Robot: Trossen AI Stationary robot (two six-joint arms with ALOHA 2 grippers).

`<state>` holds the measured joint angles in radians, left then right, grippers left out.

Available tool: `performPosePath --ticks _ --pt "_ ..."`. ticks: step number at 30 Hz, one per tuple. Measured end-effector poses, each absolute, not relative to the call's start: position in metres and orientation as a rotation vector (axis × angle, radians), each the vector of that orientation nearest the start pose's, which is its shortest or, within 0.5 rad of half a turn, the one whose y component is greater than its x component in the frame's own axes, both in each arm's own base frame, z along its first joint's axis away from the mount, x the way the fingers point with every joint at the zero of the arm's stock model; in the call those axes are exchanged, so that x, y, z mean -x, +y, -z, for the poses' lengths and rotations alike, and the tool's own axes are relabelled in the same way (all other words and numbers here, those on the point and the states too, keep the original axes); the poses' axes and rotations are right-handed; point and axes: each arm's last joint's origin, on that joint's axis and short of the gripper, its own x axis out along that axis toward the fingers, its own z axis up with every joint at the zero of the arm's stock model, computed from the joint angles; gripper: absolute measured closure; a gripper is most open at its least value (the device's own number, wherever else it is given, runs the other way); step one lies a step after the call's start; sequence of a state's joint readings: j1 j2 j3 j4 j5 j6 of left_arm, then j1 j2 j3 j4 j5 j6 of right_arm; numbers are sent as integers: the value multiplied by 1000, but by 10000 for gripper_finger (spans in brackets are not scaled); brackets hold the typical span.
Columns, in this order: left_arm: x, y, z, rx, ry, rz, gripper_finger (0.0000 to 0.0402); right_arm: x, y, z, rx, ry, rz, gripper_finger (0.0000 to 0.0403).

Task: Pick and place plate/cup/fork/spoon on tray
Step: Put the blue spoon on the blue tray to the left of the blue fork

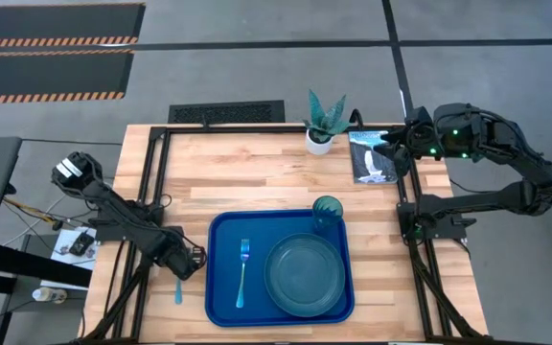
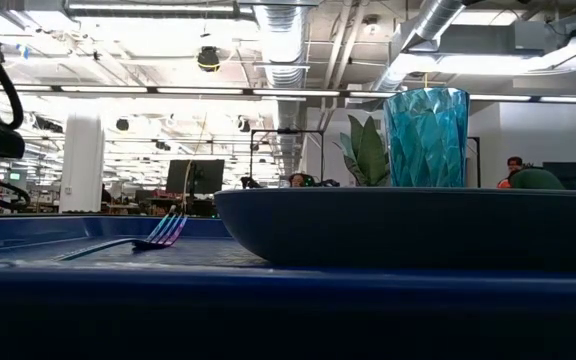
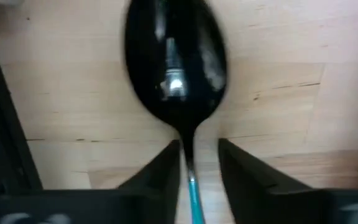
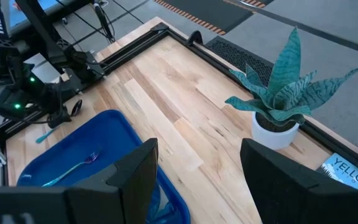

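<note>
**A:** Where is the small spoon with the dark round bowl and light blue plastic handle [image 3: 178, 74]?

**B:** On the bare wood just beside the left edge of the large bright blue rectangular plastic tray [image 1: 220, 299], not in it. The left gripper [image 1: 186, 261] is right over it. In the left wrist view the two dark fingers [image 3: 163, 171] stand either side of the thin neck with a little gap showing, so the pincer is narrowly parted and, as far as I can judge, has hold of nothing yet.

**A:** So which step is this?

**B:** The last pick, I'd say. The round teal-blue plate [image 1: 304, 274], the ribbed translucent teal tumbler [image 1: 327, 213] and the small blue-handled fork [image 1: 242, 271] already lie in the tray. Next the fingers need to close on the neck, lift, and carry a short way right.

**A:** And the right arm?

**B:** It waits near the table's far right corner, right gripper [image 4: 197, 177] partly open and empty.

**A:** The surroundings?

**B:** A pale wooden tabletop [image 1: 257, 172] in a black frame, carrying a white pot with a spiky green plant [image 1: 323, 123] and a booklet [image 1: 374, 156]. Beyond is an open hall with ceiling ducts.
</note>
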<state>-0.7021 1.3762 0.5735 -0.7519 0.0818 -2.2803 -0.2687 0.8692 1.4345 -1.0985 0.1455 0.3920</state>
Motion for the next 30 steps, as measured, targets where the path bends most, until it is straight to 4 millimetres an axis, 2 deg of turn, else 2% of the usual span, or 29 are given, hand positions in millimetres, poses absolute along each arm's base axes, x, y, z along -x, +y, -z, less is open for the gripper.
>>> performPosePath --ticks 4,6,12,17,24,30 --pt "-138 -120 -131 1246 1285 -1218 378 -102 -33 -438 -410 450 505 149" --pt "-138 -120 -131 1242 1286 -1221 393 -102 -33 -438 -410 450 505 149" --pt "-139 -121 -132 1243 1266 -1214 397 -102 -33 -438 -405 451 505 149" --pt "-146 -125 -142 1231 1239 -1216 399 -102 -33 -438 -404 452 504 149" --pt "-162 -138 -167 1302 1212 -1118 401 -102 -33 -438 -401 453 504 149" --pt "-175 -148 -197 1351 1193 -1055 401 -102 -33 -438 -388 456 500 149"
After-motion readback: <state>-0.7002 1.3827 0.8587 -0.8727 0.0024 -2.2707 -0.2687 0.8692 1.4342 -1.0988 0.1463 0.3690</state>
